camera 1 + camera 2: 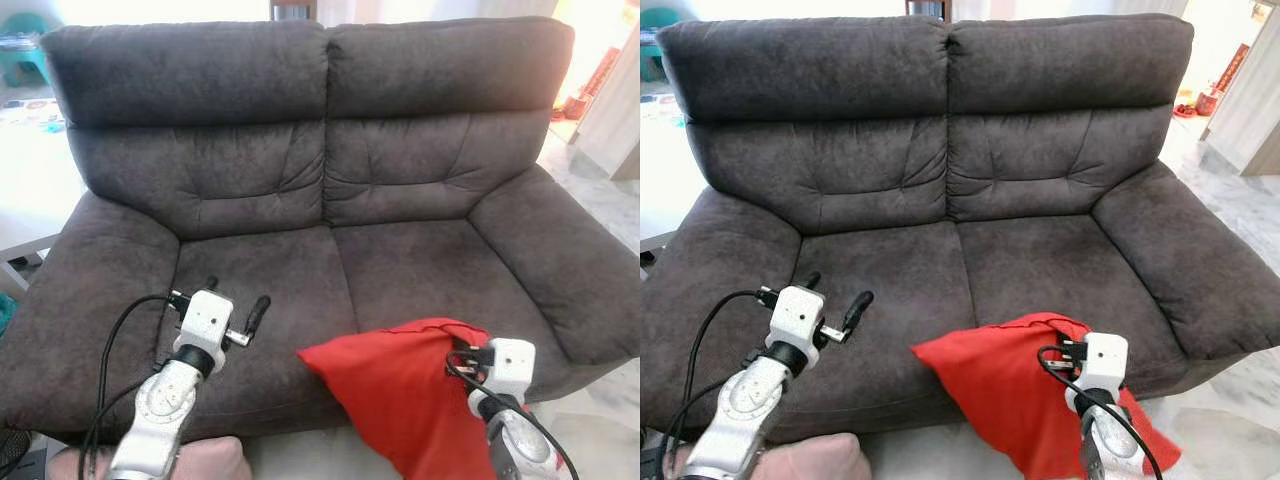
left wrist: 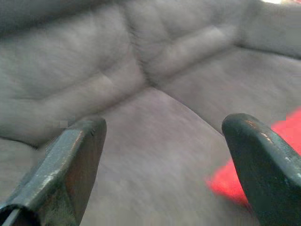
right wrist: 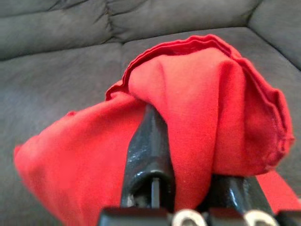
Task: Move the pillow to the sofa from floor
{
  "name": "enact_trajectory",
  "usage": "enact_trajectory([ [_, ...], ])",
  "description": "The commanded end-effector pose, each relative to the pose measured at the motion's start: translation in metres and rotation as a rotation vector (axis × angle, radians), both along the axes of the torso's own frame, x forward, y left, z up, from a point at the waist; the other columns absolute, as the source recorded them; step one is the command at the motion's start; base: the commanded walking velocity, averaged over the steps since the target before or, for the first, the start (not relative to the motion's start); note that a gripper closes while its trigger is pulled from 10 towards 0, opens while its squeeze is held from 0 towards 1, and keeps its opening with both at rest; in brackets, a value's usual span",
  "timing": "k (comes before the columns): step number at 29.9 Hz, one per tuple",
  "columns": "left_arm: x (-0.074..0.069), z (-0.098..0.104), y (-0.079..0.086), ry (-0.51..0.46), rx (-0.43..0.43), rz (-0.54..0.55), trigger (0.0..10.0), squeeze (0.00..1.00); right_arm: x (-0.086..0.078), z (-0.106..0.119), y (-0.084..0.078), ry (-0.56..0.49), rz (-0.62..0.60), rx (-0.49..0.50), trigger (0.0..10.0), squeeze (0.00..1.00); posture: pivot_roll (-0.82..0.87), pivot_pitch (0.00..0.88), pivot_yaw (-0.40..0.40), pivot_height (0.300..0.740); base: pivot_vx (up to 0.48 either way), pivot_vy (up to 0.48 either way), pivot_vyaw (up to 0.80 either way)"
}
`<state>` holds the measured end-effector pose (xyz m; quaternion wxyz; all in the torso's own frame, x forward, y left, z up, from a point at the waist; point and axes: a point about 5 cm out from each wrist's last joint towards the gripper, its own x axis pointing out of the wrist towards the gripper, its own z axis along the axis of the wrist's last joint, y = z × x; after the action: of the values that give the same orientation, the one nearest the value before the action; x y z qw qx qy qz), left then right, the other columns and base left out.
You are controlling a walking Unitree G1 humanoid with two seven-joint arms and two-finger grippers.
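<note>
A soft red pillow [image 1: 400,390] (limp, its seamed edge bunched into folds) hangs at the lower right of the frame, its top corner against the front edge of the sofa [image 1: 300,150] seat. The sofa is dark grey, suede-like, with two tufted back cushions. The right gripper [image 3: 188,155] has its fingers pinched on the pillow's gathered cloth. The left gripper [image 1: 235,300], lower left, hovers over the seat, fingers spread wide, arm reaching forward
</note>
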<state>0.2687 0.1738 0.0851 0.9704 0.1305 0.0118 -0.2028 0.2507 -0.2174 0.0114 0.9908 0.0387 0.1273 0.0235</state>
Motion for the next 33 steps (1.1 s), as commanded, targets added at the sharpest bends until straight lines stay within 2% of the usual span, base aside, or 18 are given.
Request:
enact_trajectory([
  [1,-0.010,-0.010,-0.003,0.108,-0.004,-0.105,10.0,0.00,0.023,0.038,0.007,-0.172,0.098,-0.021,10.0,0.00,0.14,0.000,-0.050,0.740,0.000,0.000,0.00],
  [3,-0.020,-0.018,0.002,0.185,0.023,-0.177,10.0,0.00,0.024,0.044,0.014,-0.191,0.184,-0.024,10.0,0.00,0.14,0.000,-0.048,0.740,0.000,0.000,0.00],
  [4,-0.020,-0.018,0.002,0.185,0.023,-0.177,10.0,0.00,0.024,0.044,0.014,-0.191,0.184,-0.024,10.0,0.00,0.14,0.000,-0.048,0.740,0.000,0.000,0.00],
  [7,-0.025,-0.024,0.010,0.233,0.065,-0.212,10.0,0.00,0.027,0.051,0.022,-0.203,0.290,-0.050,10.0,0.00,0.14,0.000,-0.051,0.740,0.000,0.000,0.00],
  [8,-0.029,-0.028,0.011,0.278,0.084,-0.258,10.0,0.00,0.028,0.055,0.028,-0.205,0.366,-0.055,10.0,0.00,0.14,0.000,-0.053,0.740,0.000,0.000,0.00],
  [10,-0.031,-0.029,0.011,0.290,0.089,-0.273,10.0,0.00,0.028,0.056,0.030,-0.205,0.391,-0.055,10.0,0.00,0.14,0.000,-0.053,0.740,0.000,0.000,0.00],
  [14,-0.041,-0.034,0.006,0.373,0.134,-0.382,10.0,0.00,0.020,0.062,0.047,-0.171,0.628,-0.063,10.0,0.00,0.14,0.000,-0.057,0.740,0.000,0.000,0.00],
  [16,-0.042,-0.034,0.007,0.383,0.144,-0.392,10.0,0.00,0.016,0.062,0.049,-0.156,0.678,-0.062,10.0,0.00,0.14,0.000,-0.060,0.740,0.000,0.000,0.00],
  [23,-0.046,-0.035,0.008,0.425,0.181,-0.432,10.0,0.00,0.005,0.058,0.051,-0.101,0.803,-0.096,10.0,0.00,0.14,0.000,-0.064,0.740,0.000,0.000,0.00],
  [24,-0.047,-0.035,0.010,0.425,0.203,-0.432,10.0,0.00,-0.001,0.058,0.051,-0.067,0.858,-0.086,10.0,0.00,0.14,0.000,-0.066,0.740,0.000,0.000,0.00],
  [28,-0.046,-0.032,0.012,0.420,0.210,-0.429,10.0,0.00,-0.009,0.060,0.049,-0.021,0.943,-0.081,10.0,0.00,0.15,0.000,-0.069,0.740,0.000,0.000,0.00],
  [32,-0.044,-0.029,0.010,0.412,0.209,-0.432,10.0,0.00,-0.014,0.057,0.037,0.052,0.975,-0.135,10.0,0.00,0.14,0.000,-0.070,0.740,0.000,0.000,0.00],
  [33,-0.044,-0.029,0.009,0.409,0.209,-0.433,10.0,0.00,-0.016,0.052,0.031,0.097,0.986,-0.176,10.0,0.00,0.14,0.000,-0.069,0.740,0.000,0.000,0.00],
])
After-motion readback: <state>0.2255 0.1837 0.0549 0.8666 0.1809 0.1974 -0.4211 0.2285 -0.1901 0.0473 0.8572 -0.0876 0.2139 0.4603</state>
